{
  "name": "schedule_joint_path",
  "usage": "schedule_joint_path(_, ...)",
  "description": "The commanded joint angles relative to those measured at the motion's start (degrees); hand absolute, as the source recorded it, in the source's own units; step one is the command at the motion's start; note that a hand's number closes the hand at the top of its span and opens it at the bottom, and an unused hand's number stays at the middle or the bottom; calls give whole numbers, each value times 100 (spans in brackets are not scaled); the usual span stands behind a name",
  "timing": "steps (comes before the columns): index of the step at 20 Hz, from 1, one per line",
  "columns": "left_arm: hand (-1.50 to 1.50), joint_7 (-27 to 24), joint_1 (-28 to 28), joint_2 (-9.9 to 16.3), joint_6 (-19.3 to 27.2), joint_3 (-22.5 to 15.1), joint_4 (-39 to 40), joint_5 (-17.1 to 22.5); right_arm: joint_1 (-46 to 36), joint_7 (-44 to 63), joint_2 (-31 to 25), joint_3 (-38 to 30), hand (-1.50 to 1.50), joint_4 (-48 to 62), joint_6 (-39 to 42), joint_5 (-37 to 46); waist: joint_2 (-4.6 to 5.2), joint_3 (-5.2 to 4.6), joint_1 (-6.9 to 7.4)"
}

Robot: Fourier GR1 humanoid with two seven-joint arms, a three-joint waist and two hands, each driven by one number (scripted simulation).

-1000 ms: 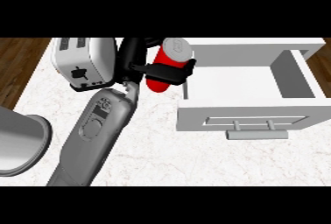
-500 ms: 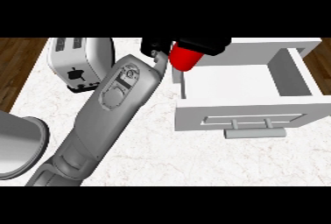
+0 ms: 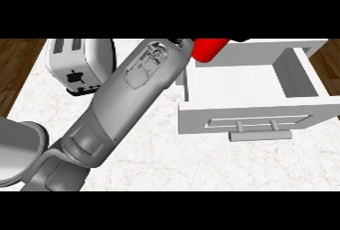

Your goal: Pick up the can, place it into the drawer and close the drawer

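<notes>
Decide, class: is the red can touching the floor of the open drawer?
Cannot tell. In the head view, the can shows at the top edge over the drawer back corner, but its lower end shows against the grey back wall, showing neither contact nor gap.

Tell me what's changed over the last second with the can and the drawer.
The left arm has carried the red can right, from beside the toaster to the back left corner of the open drawer. The hand is now mostly hidden. Drawer and toaster haven't moved.
</notes>
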Motion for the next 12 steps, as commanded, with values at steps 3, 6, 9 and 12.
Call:
schedule_joint_path(3,150,-354,-416,0,259,-404,779,592,54,-241,67,131,-150,100,113,152,14,3,-102)
schedule_joint_path(6,150,-368,-824,0,-19,-222,1293,554,-296,362,65,273,-150,-112,-177,252,28,-1,-54)
schedule_joint_path(9,150,-248,-949,0,303,-713,1333,881,-160,-174,78,157,-150,279,-42,364,30,7,-171)
schedule_joint_path(12,150,-504,-902,0,121,-670,1669,1129,-109,-14,90,205,-150,34,3,199,52,7,-242)
